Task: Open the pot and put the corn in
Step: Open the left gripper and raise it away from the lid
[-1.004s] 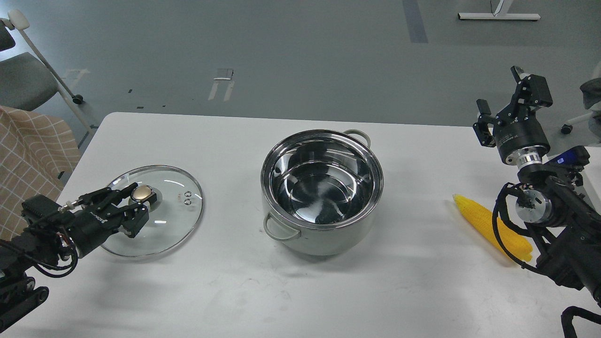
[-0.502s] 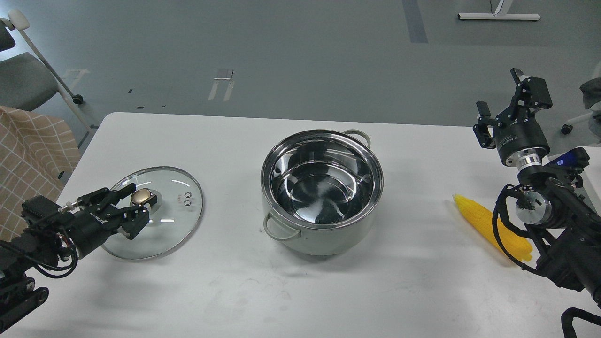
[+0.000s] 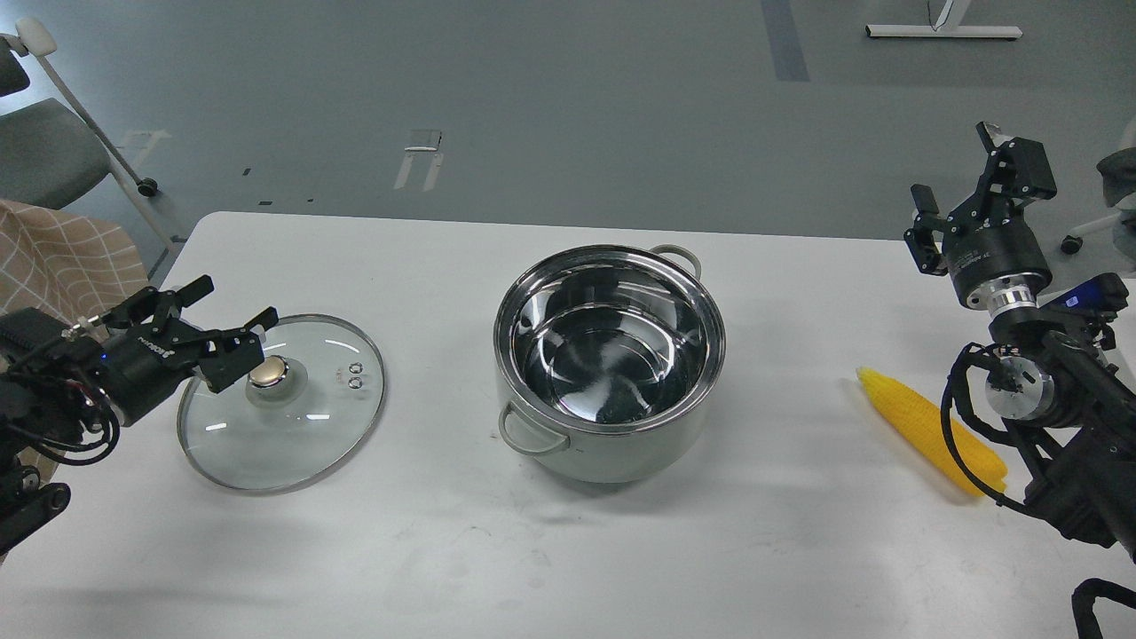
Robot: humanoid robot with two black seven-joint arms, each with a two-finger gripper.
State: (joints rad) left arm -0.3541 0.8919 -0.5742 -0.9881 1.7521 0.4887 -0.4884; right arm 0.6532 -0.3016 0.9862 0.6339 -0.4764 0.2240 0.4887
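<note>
The pale grey-white pot (image 3: 610, 444) stands open in the middle of the table, its shiny steel inside empty. The glass lid (image 3: 293, 426) with its gold knob lies flat on the table to the left of the pot. My left gripper (image 3: 226, 319) is open and empty, raised just above and left of the lid's knob. The yellow corn (image 3: 914, 422) lies on the table at the right, partly hidden by my right arm's cable. My right gripper (image 3: 963, 169) is open and empty, held high above the table's far right edge.
The white table (image 3: 444, 550) reaches across the view. A chair with a checked cloth (image 3: 62, 257) stands off the table's left edge. A chair base (image 3: 1092, 235) shows past the right edge.
My left gripper has let go of the lid's knob, opened wider and drawn back up and to the left. The lid stays on the table. My right gripper shifted slightly right.
</note>
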